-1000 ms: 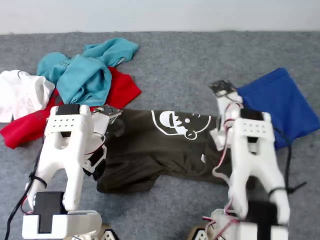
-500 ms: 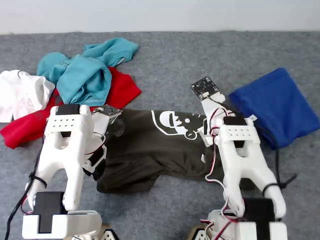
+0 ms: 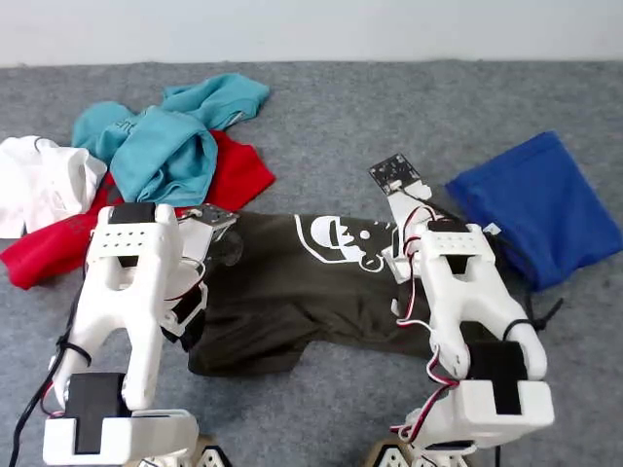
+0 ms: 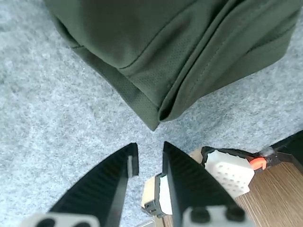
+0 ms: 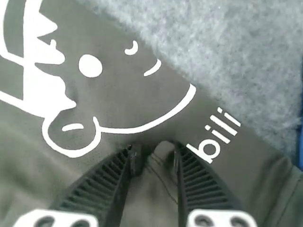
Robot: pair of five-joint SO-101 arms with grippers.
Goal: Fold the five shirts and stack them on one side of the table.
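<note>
A dark olive shirt with a white cartoon print lies spread across the middle of the grey mat. My right gripper is closing with both fingertips pressed onto this shirt just below the print, and a small ridge of cloth rises between them. My left gripper hangs over bare mat beside a folded corner of the olive shirt, slightly open and holding nothing. A folded blue shirt lies at the right. Teal, red and white shirts are heaped at the back left.
The left arm stands over the olive shirt's left edge, the right arm over its right part. A white base part with an orange tab and a wooden surface lie past the mat's near edge. Bare mat stretches along the back.
The right arm swung left from beside the blue shirt onto the olive shirt and came down near the print. The left arm kept still.
</note>
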